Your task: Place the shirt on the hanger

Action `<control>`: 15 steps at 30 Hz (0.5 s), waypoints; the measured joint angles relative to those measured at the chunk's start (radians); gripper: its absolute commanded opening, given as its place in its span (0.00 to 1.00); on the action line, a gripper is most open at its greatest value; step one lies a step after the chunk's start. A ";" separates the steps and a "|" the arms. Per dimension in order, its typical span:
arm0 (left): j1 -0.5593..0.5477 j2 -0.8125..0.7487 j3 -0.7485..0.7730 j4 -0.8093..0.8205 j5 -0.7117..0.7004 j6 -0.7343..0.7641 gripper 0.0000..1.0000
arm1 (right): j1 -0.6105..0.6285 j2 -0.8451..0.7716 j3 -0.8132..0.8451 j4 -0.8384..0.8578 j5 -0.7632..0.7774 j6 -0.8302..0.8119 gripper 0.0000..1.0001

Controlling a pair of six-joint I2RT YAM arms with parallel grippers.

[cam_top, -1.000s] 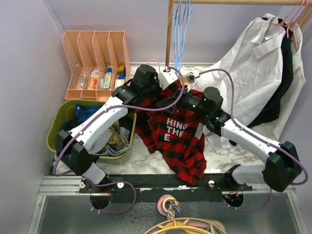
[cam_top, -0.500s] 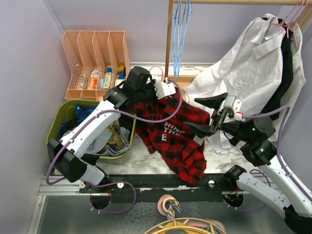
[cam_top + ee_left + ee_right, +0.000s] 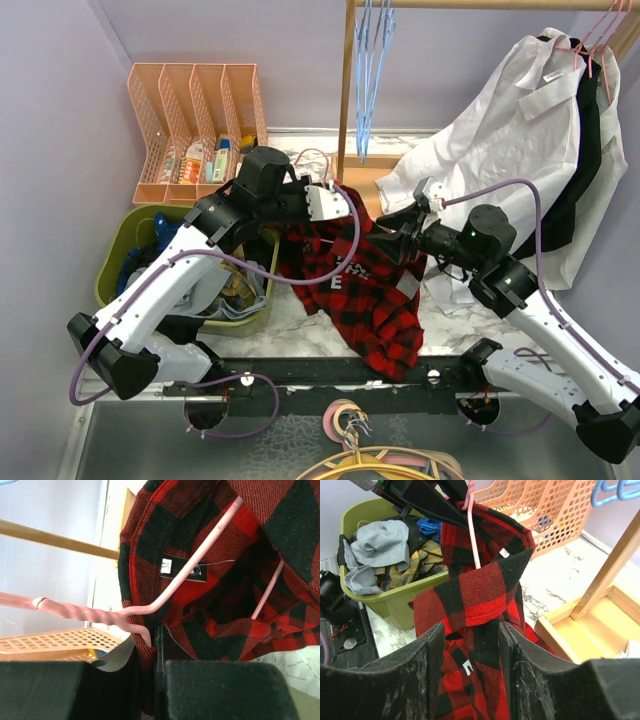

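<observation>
Left wrist view shows my left gripper (image 3: 150, 662) pinched on the collar of the red-and-black plaid flannel shirt (image 3: 290, 530), held above the table, with the thin pink triangular hanger (image 3: 200, 555) already inside its neck, while my right gripper (image 3: 469, 630) is part-open and empty, just short of the shirt, the shoulders, I judge, not yet seated.

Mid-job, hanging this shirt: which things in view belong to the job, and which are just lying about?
In the job:
- plaid shirt
- pink hanger, inside the shirt's collar

Lying about:
- green bin of clothes
- orange file rack
- light-blue hangers
- white shirt
- black garment
</observation>
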 measured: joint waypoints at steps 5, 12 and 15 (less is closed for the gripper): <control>0.000 -0.002 0.002 -0.036 0.017 0.050 0.00 | -0.008 0.029 0.007 0.000 -0.023 0.005 0.47; 0.000 -0.002 0.043 -0.113 0.040 0.098 0.00 | -0.056 0.088 0.019 0.002 -0.103 0.003 0.51; 0.000 -0.002 0.060 -0.128 0.043 0.105 0.00 | -0.070 0.116 0.018 0.011 -0.173 0.016 0.53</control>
